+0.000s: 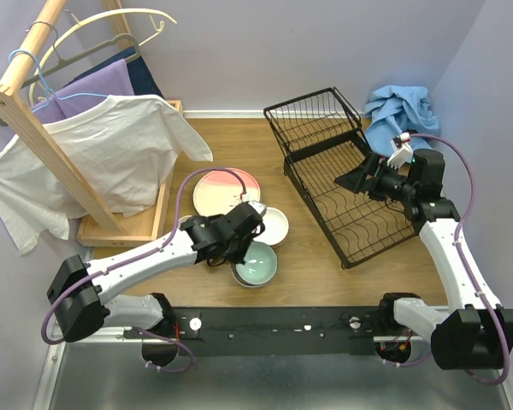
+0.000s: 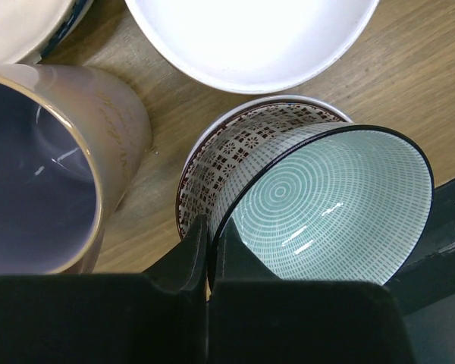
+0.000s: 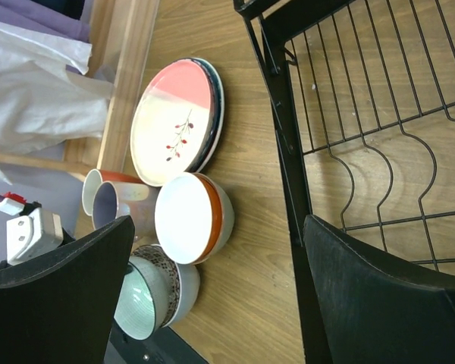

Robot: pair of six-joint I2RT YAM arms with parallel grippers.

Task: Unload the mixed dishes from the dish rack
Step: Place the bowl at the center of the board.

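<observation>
The black wire dish rack [image 1: 342, 175] lies at the right with nothing in it; it also shows in the right wrist view [image 3: 364, 114]. My right gripper [image 1: 352, 181] hovers over its middle, open and empty [image 3: 218, 227]. My left gripper [image 2: 212, 227] is shut on the rim of the pale-green bowl [image 2: 326, 205], which sits nested in a patterned bowl [image 2: 220, 152] on the table [image 1: 256, 260]. Beside it stand a purple-inside mug [image 2: 38, 167], a white bowl [image 1: 272, 224] and the pink-and-cream leaf-sprig plate [image 1: 222, 190]. An orange mug [image 3: 98, 186] shows in the right wrist view.
A wooden clothes stand [image 1: 43, 128] with a white T-shirt [image 1: 103, 158] and hangers fills the left side. A blue cloth [image 1: 402, 107] lies behind the rack at the back right. A black rail [image 1: 282, 323] runs along the near edge.
</observation>
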